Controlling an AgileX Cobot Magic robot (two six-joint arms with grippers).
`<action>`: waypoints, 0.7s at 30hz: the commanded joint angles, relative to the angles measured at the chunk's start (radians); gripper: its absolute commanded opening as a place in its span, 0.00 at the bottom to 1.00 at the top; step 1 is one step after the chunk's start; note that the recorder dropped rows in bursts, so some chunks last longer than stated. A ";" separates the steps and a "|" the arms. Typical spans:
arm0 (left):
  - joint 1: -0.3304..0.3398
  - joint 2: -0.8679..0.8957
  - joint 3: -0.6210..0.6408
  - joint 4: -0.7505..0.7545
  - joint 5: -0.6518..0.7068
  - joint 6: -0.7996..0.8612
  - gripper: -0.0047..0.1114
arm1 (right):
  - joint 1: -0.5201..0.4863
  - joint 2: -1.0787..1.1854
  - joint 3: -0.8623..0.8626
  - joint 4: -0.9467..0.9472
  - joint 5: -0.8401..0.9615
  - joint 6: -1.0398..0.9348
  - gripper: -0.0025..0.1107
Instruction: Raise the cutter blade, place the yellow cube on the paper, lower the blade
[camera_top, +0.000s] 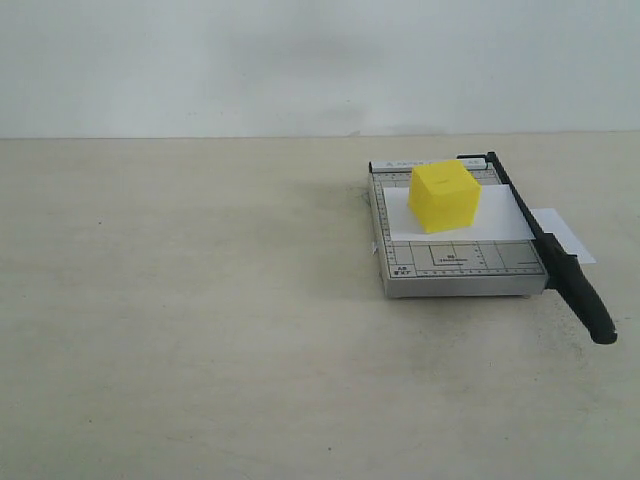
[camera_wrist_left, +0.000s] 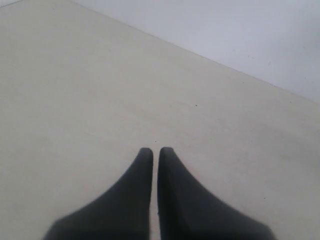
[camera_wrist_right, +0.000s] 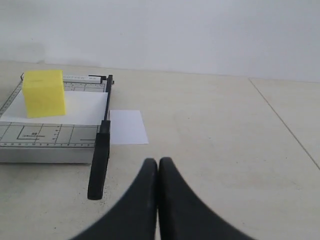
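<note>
Cutter blade (camera_top: 545, 245) down flat, with the yellow cube (camera_top: 444, 196) on the paper (camera_top: 500, 222)
Left gripper (camera_wrist_left: 155, 152) and right gripper (camera_wrist_right: 158, 162) — fingers pressed together, holding nothing.

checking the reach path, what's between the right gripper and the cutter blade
Only bare table: in the right wrist view nothing lies between the shut right gripper and the cutter blade.

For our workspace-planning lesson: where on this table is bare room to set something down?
In the exterior view, bare table lies left of the grey trimmer base and in front of it. Crowded: the base, where the yellow cube sits on the paper, and its right side, where the cutter blade handle and paper stick out.
</note>
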 joint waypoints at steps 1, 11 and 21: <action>-0.005 -0.007 0.004 0.002 -0.013 -0.001 0.08 | -0.007 -0.007 0.004 -0.014 0.006 0.004 0.02; -0.005 -0.007 0.004 0.002 -0.015 -0.001 0.08 | -0.021 -0.007 0.175 0.301 -0.203 -0.098 0.02; -0.005 -0.007 0.004 0.002 -0.012 -0.001 0.08 | -0.125 -0.007 0.187 0.326 -0.162 -0.206 0.02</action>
